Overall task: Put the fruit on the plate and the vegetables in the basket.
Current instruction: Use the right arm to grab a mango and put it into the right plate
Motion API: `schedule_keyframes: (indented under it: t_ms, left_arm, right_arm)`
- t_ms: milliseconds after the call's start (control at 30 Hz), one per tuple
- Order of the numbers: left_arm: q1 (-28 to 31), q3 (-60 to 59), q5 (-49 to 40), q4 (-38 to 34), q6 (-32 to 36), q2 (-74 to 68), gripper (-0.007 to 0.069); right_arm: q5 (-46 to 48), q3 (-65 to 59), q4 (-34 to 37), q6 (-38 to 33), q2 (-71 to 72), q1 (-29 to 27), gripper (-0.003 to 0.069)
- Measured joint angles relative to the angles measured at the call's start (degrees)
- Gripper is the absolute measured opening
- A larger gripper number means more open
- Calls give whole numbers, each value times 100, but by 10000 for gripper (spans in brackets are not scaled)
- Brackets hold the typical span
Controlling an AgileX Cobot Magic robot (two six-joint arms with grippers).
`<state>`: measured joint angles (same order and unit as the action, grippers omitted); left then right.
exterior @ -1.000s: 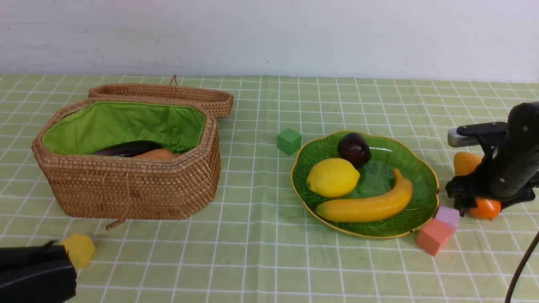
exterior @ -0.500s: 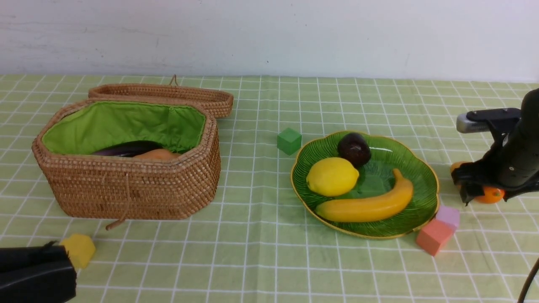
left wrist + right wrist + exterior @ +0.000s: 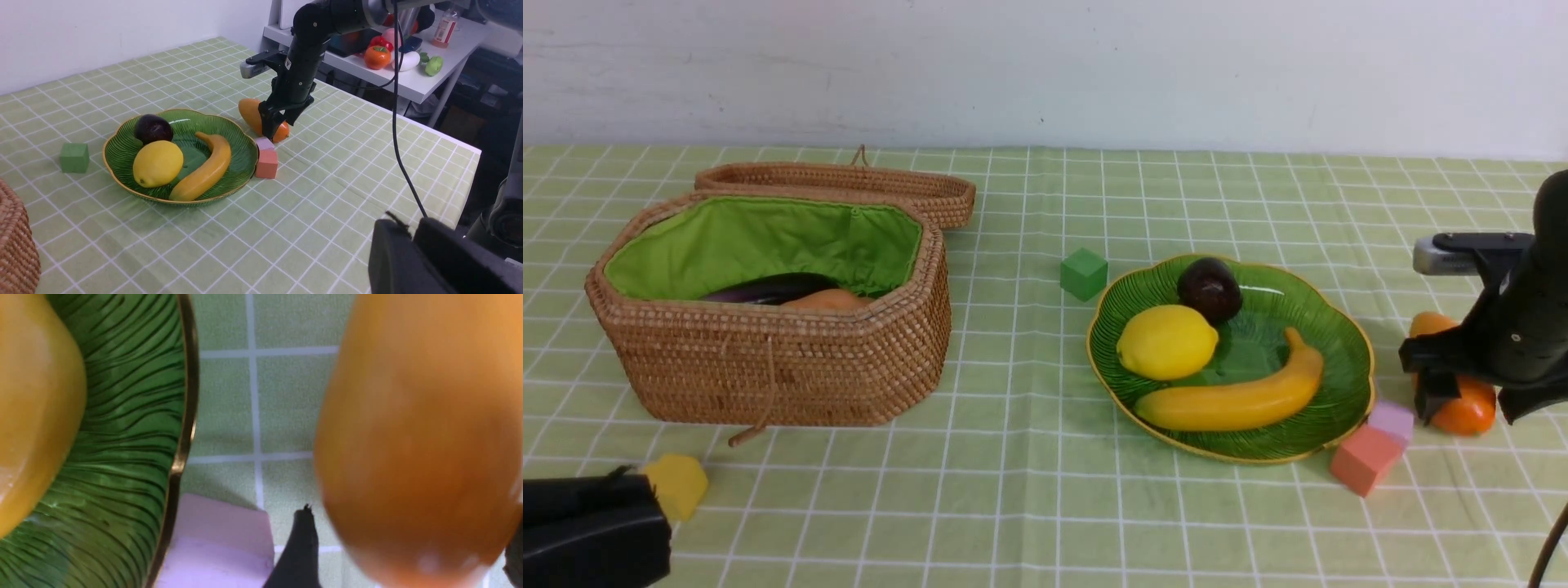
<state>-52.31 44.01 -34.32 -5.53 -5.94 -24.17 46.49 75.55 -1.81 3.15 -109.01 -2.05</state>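
Left gripper: the left gripper [image 3: 645,523] sat at the near left edge of the table with its jaws closed on nothing, parked just beside a yellow block [image 3: 676,485].
Basket: the basket [image 3: 768,359] stood open on the left, lid laid flat behind it; the eggplant [image 3: 768,289] and the potato [image 3: 825,300] lay inside against the green lining. The third vegetable could not be made out in it.
Green block: the green block [image 3: 1084,273] lay between basket and plate, clear of both.
Plate: the plate [image 3: 1339,359] held the mangosteen [image 3: 1210,288], the lemon [image 3: 1168,343] and the banana [image 3: 1233,396], leaving bare glass at its far right side.
Blocks by the rim: a pink block [image 3: 1364,460] and a lilac block [image 3: 1392,419] lay against the plate's near right rim.
Mango: the mango [image 3: 1462,404] lay on the cloth to the right of the plate, apart from the rim and near the lilac block.
Right gripper: the right gripper [image 3: 1450,392] stood over the mango with its jaws spread wide around it, one finger [image 3: 300,547] low beside the fruit; a firm hold did not show.
Step in hand: judged to be grasping the mango, the last fruit off the plate.
Doing it well: the jaws should close across the mango's narrower middle, since its smooth oval would likely slip from an end grip, then lift clear of the lilac block and the gold rim before crossing.
Risk: a low carry could knock the rim or nudge the blocks.
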Motion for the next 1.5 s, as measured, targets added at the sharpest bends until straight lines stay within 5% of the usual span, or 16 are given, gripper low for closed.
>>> schedule_keyframes:
  t_ms: [233,633,1500]
  left_arm:
    - [0,0,89,0,0,0,71]
    - [0,0,280,0,0,0,73]
    - [0,0,274,25,0,0,79]
  right_arm:
    - [66,0,98,71,532,0,611]
    - [-1242,299,106,349,-87,0,606]
    - [-622,1137,0,436,-1098,0,551]
